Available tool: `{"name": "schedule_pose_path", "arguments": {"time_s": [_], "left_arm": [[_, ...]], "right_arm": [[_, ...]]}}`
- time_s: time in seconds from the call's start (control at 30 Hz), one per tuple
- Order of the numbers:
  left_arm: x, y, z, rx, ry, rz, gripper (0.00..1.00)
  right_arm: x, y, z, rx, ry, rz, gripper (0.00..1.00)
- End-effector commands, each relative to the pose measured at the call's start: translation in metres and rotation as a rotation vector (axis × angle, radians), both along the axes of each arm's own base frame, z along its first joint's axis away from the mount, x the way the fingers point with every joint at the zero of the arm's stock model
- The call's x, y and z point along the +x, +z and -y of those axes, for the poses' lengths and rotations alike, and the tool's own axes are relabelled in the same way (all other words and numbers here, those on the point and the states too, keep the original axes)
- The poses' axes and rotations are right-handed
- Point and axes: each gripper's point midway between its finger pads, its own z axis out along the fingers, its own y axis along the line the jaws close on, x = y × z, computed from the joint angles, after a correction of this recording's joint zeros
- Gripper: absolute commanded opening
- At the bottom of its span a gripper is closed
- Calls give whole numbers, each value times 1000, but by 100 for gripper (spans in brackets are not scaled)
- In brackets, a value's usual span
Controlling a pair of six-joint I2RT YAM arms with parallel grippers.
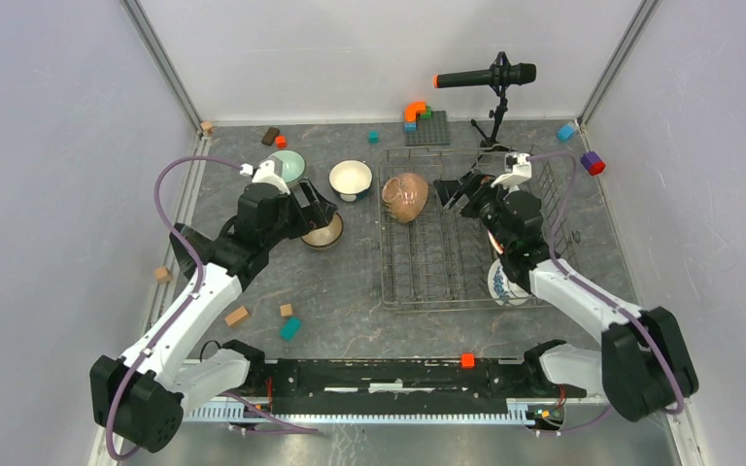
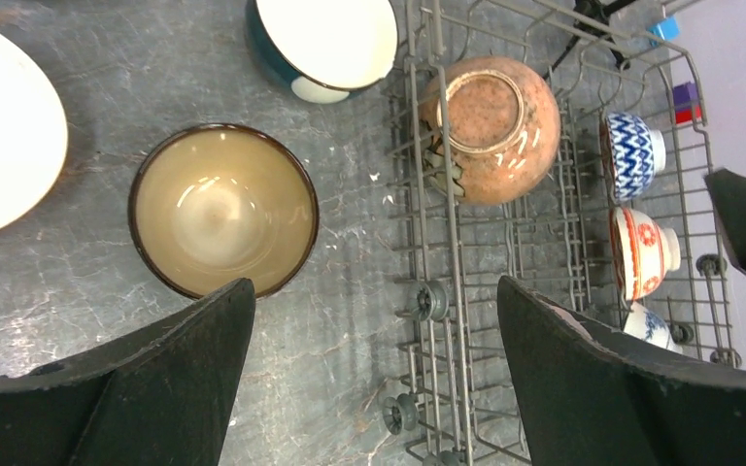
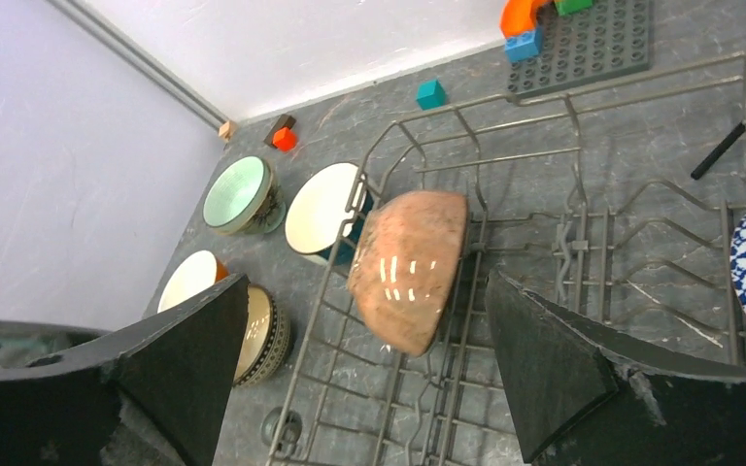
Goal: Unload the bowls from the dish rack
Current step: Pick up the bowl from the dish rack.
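Left claw [image 2: 374,286]: jaws wide apart and empty, hanging over the worktop [image 2: 350,243] between the brown bowl [image 2: 223,209] and the rack's left edge.
Right claw [image 1: 455,189]: jaws wide apart and empty, over the far part of the rack [image 1: 447,262], just right of the speckled bowl [image 1: 405,197]. From the wrist, that bowl shows ahead between the two fingers.
Rack: grey wire, on the worktop right of centre.
Bowls in rack: the speckled bowl is tipped on its side at the far-left corner, leaning on the tines. The zigzag bowl [image 2: 631,153], red-white bowl [image 2: 641,250] and a second blue-white bowl [image 2: 651,325] stand on edge in a row along the right side.
Bowls out: the brown bowl, teal bowl [image 1: 351,180], green bowl [image 1: 287,165] and orange bowl [image 3: 189,280] all sit upright on the worktop, left of the rack.
Elsewhere: the studded plate [image 1: 427,126] and microphone [image 1: 486,76] are at the far edge; small blocks lie scattered about.
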Motion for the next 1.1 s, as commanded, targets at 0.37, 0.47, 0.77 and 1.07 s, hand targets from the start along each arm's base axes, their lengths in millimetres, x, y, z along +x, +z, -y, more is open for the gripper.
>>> {"name": "schedule_pose_path", "arguments": {"time_s": [0.37,0.47,0.77,1.07], "left_arm": [[-11,12,36,-101,-201,57,96],[-10,8,39,-105,-213,37,96],[-10,-19,49,-69,-240,-78,96],[-10,-24,51,-67,-252,-97,96]], "right_arm": [[42,-40,-24,147,138,-27,85],[44,-50,-26,146,141,-51,84],[50,-67,-44,187,227,-96,82],[51,-75,-54,224,277,-109,79]]}}
